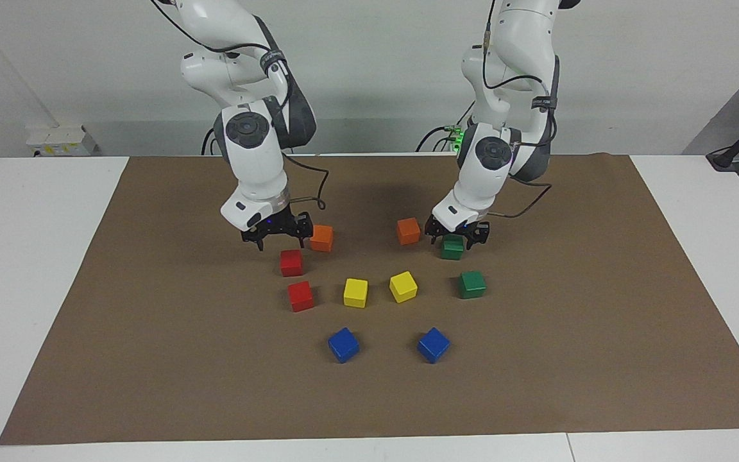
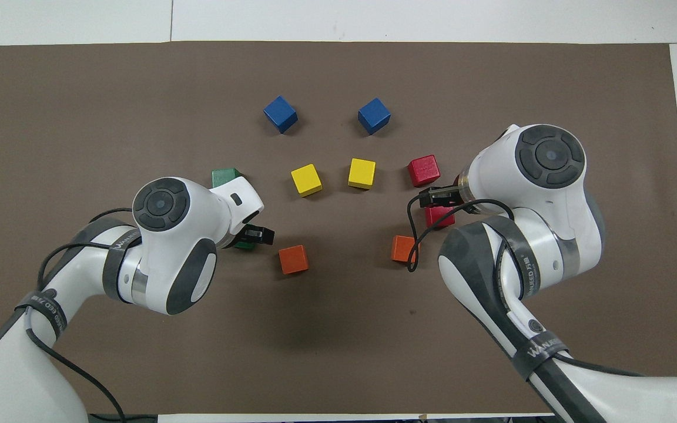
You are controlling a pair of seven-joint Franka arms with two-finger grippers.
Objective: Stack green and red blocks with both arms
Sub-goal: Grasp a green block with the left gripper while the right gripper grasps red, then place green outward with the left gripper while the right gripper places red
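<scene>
Two red blocks lie toward the right arm's end of the mat, one [image 1: 291, 262] nearer to the robots than the other [image 1: 300, 296]. My right gripper [image 1: 278, 240] hangs open just above the nearer red block [image 2: 441, 218], not touching it. Two green blocks lie toward the left arm's end. My left gripper [image 1: 458, 240] is down at the nearer green block [image 1: 452, 248], open, with a finger on either side of it. That block rests on the mat and is mostly hidden under the arm in the overhead view [image 2: 244, 245]. The other green block [image 1: 472, 284] stands free.
An orange cube [image 1: 321, 238] sits beside my right gripper and another [image 1: 408, 231] beside my left gripper. Two yellow cubes [image 1: 355, 292] [image 1: 403, 287] lie mid-mat. Two blue cubes [image 1: 344, 344] [image 1: 433, 344] lie farther out. All rest on a brown mat [image 1: 600, 359].
</scene>
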